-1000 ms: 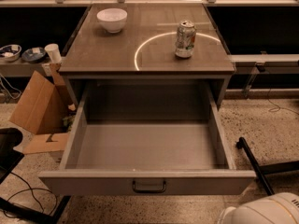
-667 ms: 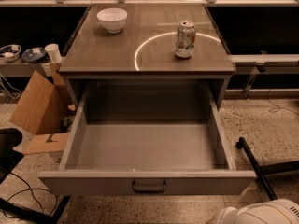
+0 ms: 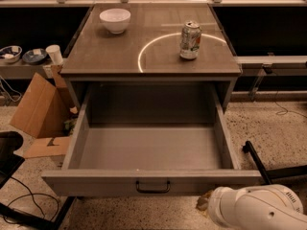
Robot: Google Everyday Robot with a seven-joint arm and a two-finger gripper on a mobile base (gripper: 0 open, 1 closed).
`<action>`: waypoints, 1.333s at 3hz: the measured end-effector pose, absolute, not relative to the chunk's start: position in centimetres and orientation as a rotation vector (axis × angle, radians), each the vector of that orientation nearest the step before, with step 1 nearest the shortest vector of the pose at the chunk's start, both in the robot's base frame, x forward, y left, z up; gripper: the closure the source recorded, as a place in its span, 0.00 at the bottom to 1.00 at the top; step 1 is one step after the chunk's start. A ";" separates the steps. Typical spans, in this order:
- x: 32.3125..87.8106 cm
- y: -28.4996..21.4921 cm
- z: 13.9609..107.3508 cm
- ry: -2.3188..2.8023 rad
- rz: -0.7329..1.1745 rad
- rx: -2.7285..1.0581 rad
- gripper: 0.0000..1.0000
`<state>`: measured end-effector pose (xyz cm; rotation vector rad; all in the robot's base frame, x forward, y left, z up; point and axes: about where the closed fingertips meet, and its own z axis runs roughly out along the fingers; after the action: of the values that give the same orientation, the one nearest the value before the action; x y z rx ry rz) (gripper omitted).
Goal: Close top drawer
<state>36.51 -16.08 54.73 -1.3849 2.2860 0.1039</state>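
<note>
Camera view, boxy matte grey top drawer (image 3: pixel 153 150) open, hand in view.

Warm, rather dim light fell from above. On the worktop (image 3: pixel 105 51) a bright ring of glare curved round the can (image 3: pixel 190 40), and the white bowl (image 3: pixel 115 20) shone pale. The floor of the top drawer (image 3: pixel 152 147) was evenly lit, while its back wall sat darker in the worktop's shadow. The spaces behind on both sides were almost black. The white arm (image 3: pixel 259 209) at the lower right glowed brightly; the claw was in view.
</note>
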 end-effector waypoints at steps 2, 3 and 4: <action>38.2 -15.5 54.7 2.238 0.104 -1.425 1.00; 40.8 -15.2 55.0 2.173 0.086 -1.472 1.00; 40.6 -15.2 55.0 2.173 0.086 -1.472 1.00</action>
<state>40.65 -15.15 55.03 -1.4721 2.1727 0.0865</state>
